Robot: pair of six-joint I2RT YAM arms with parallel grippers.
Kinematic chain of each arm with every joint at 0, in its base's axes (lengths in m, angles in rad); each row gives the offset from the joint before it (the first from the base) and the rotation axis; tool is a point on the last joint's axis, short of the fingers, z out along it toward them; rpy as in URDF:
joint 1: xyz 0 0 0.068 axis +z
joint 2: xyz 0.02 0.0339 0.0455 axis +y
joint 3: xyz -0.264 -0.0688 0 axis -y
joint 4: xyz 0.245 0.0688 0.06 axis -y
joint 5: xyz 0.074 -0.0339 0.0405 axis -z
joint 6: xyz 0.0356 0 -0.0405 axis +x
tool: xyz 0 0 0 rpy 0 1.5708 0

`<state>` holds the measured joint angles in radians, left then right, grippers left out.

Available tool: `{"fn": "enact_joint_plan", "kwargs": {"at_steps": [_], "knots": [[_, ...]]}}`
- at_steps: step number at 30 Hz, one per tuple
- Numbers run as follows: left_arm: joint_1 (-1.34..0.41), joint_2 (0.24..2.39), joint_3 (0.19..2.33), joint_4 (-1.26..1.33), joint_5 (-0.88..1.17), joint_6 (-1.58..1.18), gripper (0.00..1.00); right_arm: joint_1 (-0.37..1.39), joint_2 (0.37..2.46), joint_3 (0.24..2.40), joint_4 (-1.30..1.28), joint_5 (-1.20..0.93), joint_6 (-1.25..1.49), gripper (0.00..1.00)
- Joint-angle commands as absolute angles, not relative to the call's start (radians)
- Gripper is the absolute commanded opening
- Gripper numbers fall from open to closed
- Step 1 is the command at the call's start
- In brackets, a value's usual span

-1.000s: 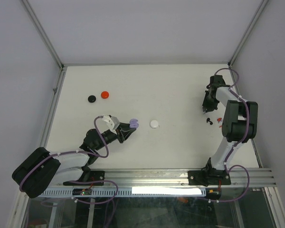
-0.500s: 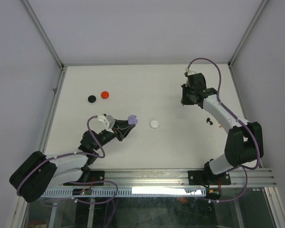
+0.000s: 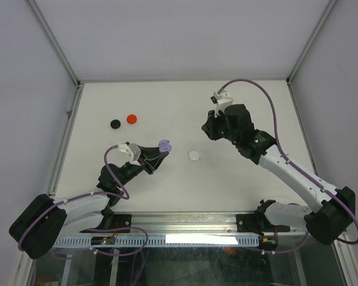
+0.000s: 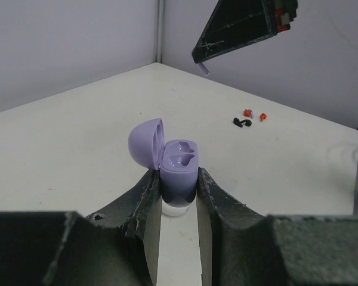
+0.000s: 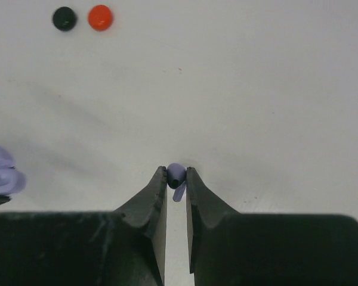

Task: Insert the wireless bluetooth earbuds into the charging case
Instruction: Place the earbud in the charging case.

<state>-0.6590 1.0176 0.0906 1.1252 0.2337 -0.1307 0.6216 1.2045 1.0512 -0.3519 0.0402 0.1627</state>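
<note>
The left pincer [image 4: 178, 186] is closed tight on the lower half of the purple charging case [image 4: 180, 162] and holds it upright, clear of the desk [image 3: 185, 98]. The case's lid [image 4: 147, 142] is swung open to one side, and both moulded pockets inside are bare.

Up and off to the right of the case, well apart from it, the right pincer [image 5: 176, 171] hangs in the air. It is nipped shut on a small purple earbud [image 5: 176, 177], with the bud's head caught between the tips and its stem poking out below.

On the desk just to the right of the case lies a white round disc [image 3: 194, 155]. Farther back from the case, towards the left wall, sit a black cap [image 3: 115, 124] and a red cap [image 3: 131, 118], side by side. Far beyond the case on the right arm's side lie a small black hooked piece [image 4: 241, 123] and two tiny red bits [image 4: 248, 112], close together.
</note>
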Motion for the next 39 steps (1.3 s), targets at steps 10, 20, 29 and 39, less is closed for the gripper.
{"fn": "enact_joint_plan", "kwargs": {"at_steps": [10, 20, 29, 39], "knots": [[-0.652, 1.04, 0.198, 1.228, 0.348, -0.099, 0.0, 0.876, 0.993, 0.934, 0.002, 0.011, 0.124, 0.02], [-0.652, 1.051, 0.234, 1.261, 0.445, -0.132, 0.01, 0.968, 0.968, 0.855, 0.197, -0.066, 0.099, 0.03], [-0.652, 1.058, 0.252, 1.268, 0.476, -0.161, 0.02, 1.001, 0.996, 0.841, 0.279, -0.1, 0.09, 0.03], [-0.652, 1.08, 0.244, 1.333, 0.469, -0.225, 0.02, 1.016, 1.032, 0.807, 0.349, -0.111, 0.092, 0.03]]}}
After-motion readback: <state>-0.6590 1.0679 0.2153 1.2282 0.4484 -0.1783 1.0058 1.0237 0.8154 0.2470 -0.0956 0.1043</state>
